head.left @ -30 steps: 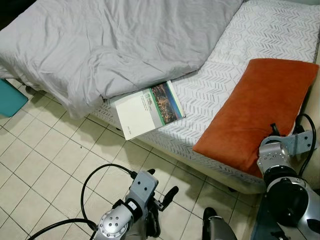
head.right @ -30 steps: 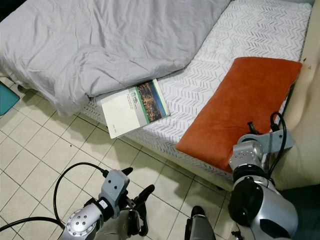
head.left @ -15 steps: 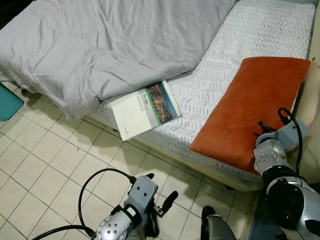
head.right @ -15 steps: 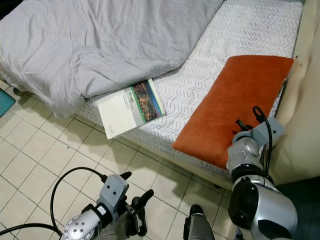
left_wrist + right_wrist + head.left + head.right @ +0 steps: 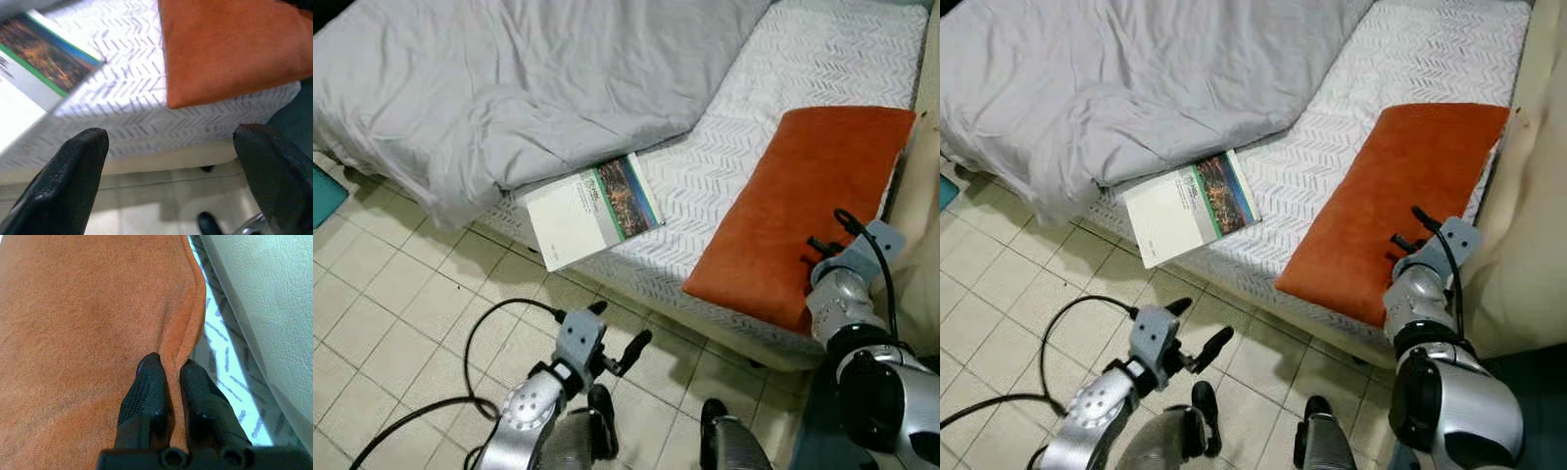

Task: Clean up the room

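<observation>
The orange pillow (image 5: 813,201) lies on the right side of the bed (image 5: 783,78). The right gripper (image 5: 168,382) pinches its right edge, jaws clamped on the seam. The left gripper (image 5: 171,161) hangs over the near floor (image 5: 401,294), jaws wide apart, holding nothing.

Home bedroom: bed (image 5: 822,59) with rumpled grey duvet (image 5: 509,78), tiled floor (image 5: 382,304).
</observation>
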Robot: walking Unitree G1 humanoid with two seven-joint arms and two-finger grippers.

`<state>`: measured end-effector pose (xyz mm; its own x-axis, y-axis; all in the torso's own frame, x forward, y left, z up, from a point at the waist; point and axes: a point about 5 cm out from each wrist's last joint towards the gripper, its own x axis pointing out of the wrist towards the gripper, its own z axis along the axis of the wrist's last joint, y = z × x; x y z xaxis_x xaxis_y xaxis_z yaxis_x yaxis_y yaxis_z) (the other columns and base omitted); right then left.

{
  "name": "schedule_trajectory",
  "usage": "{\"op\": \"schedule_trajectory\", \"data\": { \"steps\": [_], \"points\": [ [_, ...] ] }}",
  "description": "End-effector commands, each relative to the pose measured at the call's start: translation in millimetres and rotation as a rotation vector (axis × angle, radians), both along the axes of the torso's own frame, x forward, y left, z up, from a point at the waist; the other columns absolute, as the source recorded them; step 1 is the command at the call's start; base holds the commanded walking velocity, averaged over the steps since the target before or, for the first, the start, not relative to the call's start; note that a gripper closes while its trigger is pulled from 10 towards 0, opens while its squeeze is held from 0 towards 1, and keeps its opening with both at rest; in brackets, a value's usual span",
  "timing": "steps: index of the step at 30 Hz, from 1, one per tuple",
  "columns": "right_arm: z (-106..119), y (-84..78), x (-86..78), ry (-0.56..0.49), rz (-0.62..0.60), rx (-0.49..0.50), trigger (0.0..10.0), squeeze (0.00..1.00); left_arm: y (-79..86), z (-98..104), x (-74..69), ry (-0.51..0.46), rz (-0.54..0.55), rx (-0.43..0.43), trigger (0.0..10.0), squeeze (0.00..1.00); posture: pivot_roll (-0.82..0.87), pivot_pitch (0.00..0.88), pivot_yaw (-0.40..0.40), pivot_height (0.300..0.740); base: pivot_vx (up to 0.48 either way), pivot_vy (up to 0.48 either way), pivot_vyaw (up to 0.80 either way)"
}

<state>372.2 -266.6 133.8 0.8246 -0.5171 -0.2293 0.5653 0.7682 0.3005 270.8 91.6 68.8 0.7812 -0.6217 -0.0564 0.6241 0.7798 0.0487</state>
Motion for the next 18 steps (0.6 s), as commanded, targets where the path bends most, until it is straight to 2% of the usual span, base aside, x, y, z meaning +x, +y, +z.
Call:
{"op": "schedule_trajectory", "data": {
  "steps": [1,3,8,9,10,11,12,16,18],
  "points": [
    [-9.6,1.1,-3.7,0.039,0.01,-0.006,10.0,0.0,2.9,-19.5,-5.9,0.089,0.008,-0.004,10.0,0.0,0.04,0.468,0.083,0.74,0.0,0.0,0.0],
    [-5.5,0.9,-1.9,0.034,0.014,-0.025,10.0,0.0,0.7,-20.1,6.8,0.092,0.001,-0.022,10.0,0.0,0.04,0.476,0.081,0.74,0.0,0.0,0.0],
    [3.3,-2.1,0.5,0.02,0.001,-0.067,10.0,0.0,-0.2,-13.9,13.8,0.057,-0.012,-0.035,10.0,0.0,0.04,0.477,0.083,0.74,0.0,0.0,0.0],
    [7.5,-3.1,1.6,0.014,0.001,-0.098,10.0,0.1,0.6,-12.6,15.4,0.053,-0.013,-0.045,10.0,0.0,0.04,0.477,0.083,0.74,0.0,0.0,0.0],
    [7.5,-3.1,1.6,0.014,0.001,-0.098,10.0,0.1,0.6,-12.6,15.4,0.053,-0.013,-0.045,10.0,0.0,0.04,0.477,0.083,0.74,0.0,0.0,0.0],
    [8.9,-3.6,1.8,0.012,-0.002,-0.111,10.0,1.0,1.0,-12.5,14.2,0.05,-0.018,-0.047,10.0,0.0,0.04,0.476,0.087,0.74,0.0,0.0,0.0],
    [9.6,-4.0,1.8,0.011,-0.005,-0.119,10.0,1.0,1.2,-12.9,13.5,0.048,-0.022,-0.048,10.0,0.0,0.04,0.476,0.087,0.74,0.0,0.0,0.0],
    [19.6,-4.4,3.0,0.024,-0.007,-0.325,10.0,1.0,3.3,-17.5,2.8,0.043,-0.036,-0.048,10.0,0.0,0.05,0.473,0.089,0.74,0.0,0.0,0.0],
    [21.6,-4.4,3.3,0.025,-0.008,-0.364,10.0,1.0,4.1,-18.6,1.1,0.044,-0.036,-0.047,10.0,0.0,0.05,0.475,0.09,0.74,0.0,0.0,0.0]
  ]
}}
